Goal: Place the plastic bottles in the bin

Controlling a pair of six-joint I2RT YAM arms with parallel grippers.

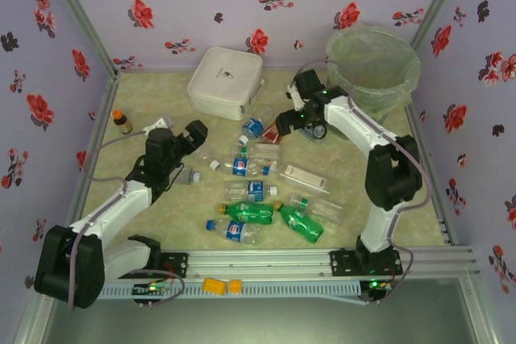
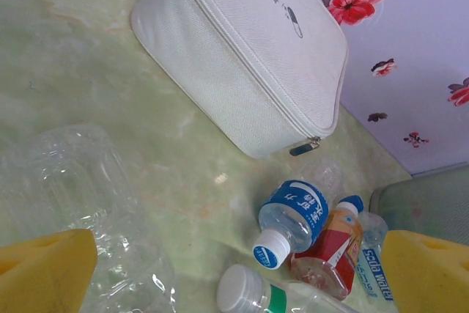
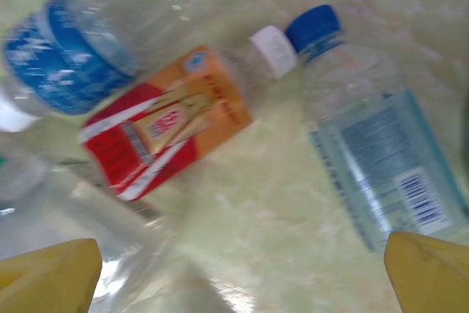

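Several plastic bottles lie scattered mid-table: two green ones (image 1: 250, 212), clear ones with blue labels (image 1: 254, 191), and a red-orange labelled one (image 3: 168, 119). The bin (image 1: 372, 66) stands at the back right, lined with a clear bag. My left gripper (image 1: 193, 134) hovers open left of the pile; in its wrist view the left gripper (image 2: 234, 276) hangs over a white-capped clear bottle (image 2: 249, 291), near a blue-labelled bottle (image 2: 297, 214). My right gripper (image 1: 290, 118) is open in front of the bin, and the right gripper (image 3: 240, 275) holds nothing, bare table between a blue-capped bottle (image 3: 374, 152) and the red-orange one.
A white zipped box (image 1: 226, 80) sits at the back centre. A tiny brown bottle with an orange cap (image 1: 122, 122) stands at the far left. A crushed clear bottle (image 2: 80, 181) lies under my left finger. Flowered walls close in three sides.
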